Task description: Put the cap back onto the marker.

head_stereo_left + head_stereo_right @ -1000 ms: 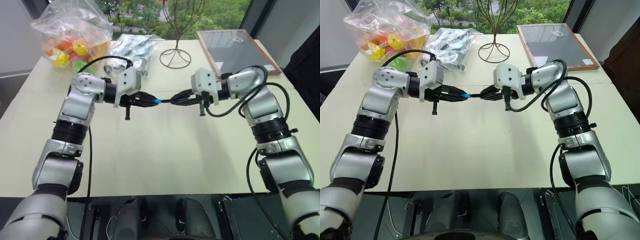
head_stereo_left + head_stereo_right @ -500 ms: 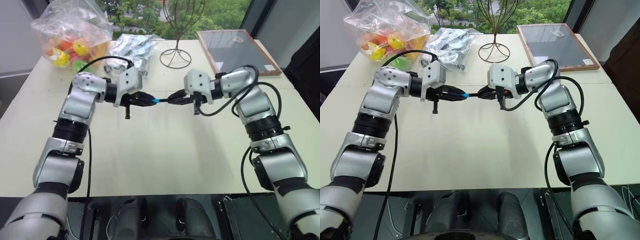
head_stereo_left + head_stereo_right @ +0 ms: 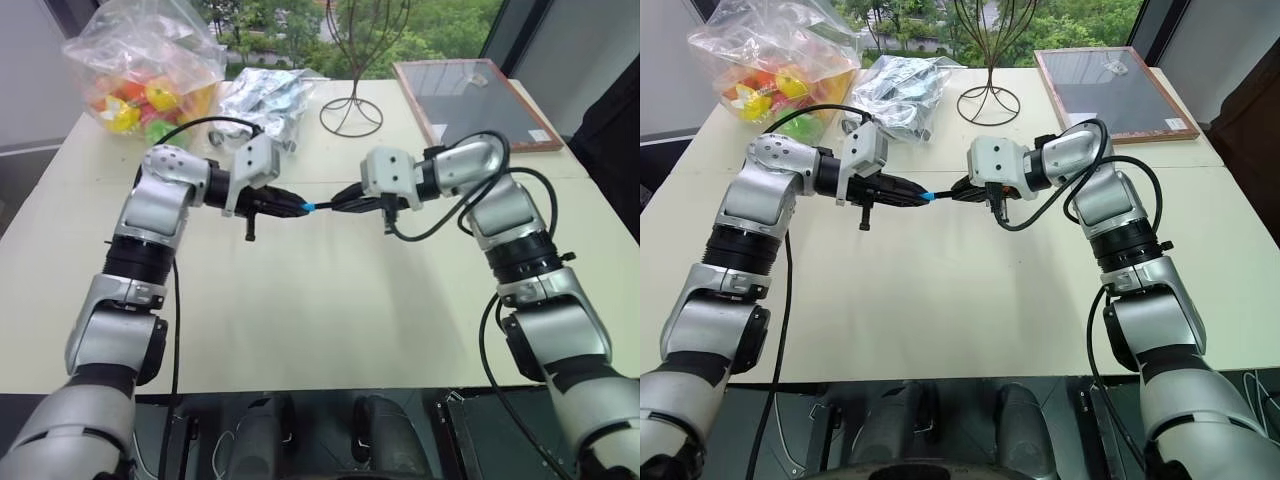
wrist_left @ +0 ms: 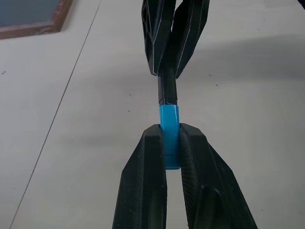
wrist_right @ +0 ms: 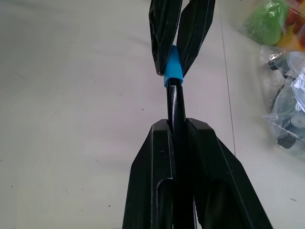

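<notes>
Leftward has come the right pincer (image 5: 178, 125), clamping the black marker (image 5: 177, 102), tip meeting the left pincer's (image 4: 171, 130) light-blue cap (image 4: 169, 121).

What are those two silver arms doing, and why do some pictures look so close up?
Those arms belong to a robot. Two pictures come from cameras in its head, looking down over a table. The two close-up pictures come from little cameras on its wrists.

Each arm ends in black jaws. The left gripper is shut on a tiny blue cap. The right gripper is shut on a thin black marker. The marker's end meets the cap in the air above the table.

At the back lie a clear bag of colourful toys, a silvery bag, a wire stand and a framed board.
</notes>
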Robot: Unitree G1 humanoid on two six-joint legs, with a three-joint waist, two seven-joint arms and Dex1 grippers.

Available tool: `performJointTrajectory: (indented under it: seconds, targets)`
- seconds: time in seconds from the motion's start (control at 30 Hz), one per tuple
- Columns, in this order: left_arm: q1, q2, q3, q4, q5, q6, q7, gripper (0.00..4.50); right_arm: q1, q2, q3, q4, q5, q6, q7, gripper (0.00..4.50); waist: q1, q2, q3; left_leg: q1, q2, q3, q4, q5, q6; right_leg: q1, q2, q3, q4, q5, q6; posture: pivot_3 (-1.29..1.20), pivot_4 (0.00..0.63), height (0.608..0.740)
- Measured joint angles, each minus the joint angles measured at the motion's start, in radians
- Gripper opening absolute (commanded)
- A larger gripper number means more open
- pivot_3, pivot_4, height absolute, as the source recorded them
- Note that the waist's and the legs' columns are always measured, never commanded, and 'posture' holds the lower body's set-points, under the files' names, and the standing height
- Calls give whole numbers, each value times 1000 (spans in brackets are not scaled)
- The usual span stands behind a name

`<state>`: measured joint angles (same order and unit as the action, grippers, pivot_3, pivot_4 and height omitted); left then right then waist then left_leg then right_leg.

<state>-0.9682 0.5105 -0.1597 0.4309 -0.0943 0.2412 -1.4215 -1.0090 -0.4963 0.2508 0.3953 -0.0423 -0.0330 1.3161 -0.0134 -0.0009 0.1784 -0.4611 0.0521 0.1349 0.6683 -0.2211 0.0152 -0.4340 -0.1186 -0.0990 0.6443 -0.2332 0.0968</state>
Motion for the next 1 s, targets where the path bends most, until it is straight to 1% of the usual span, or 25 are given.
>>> performJointTrajectory:
  seconds: [0.2, 0.47, 0.73, 1.0]
  targets:
    - [0, 3, -4, -8, 5, 54, -4, 39, -20, 7, 23, 0, -54, -39, 0, 0, -1, 0, 0, 0, 0, 0, 0, 0, 0, 0, 0, 0, 0, 0, 0, 0, 150, 740]
    - [0, 16, -14, -40, 33, 118, -9, 39, -34, 31, 37, 11, -94, -30, 0, 0, 0, 0, 0, 0, 0, 0, 0, 0, 0, 0, 0, 0, 0, 0, 0, 0, 150, 740]
    - [0, 7, -15, -41, 86, 4, 43, 39, -34, 80, -12, 12, -82, 172, -1, 0, 0, 0, 0, 0, 0, 0, 0, 0, 0, 0, 0, 0, 1, 0, 0, 0, 150, 740]
    - [2, 6, -14, -40, 92, -28, 51, 39, -34, 85, -24, 10, -82, 194, 2, 0, -1, 0, 0, 0, 0, 0, 0, 0, 0, 0, 0, 0, 1, 0, 0, 0, 150, 740]
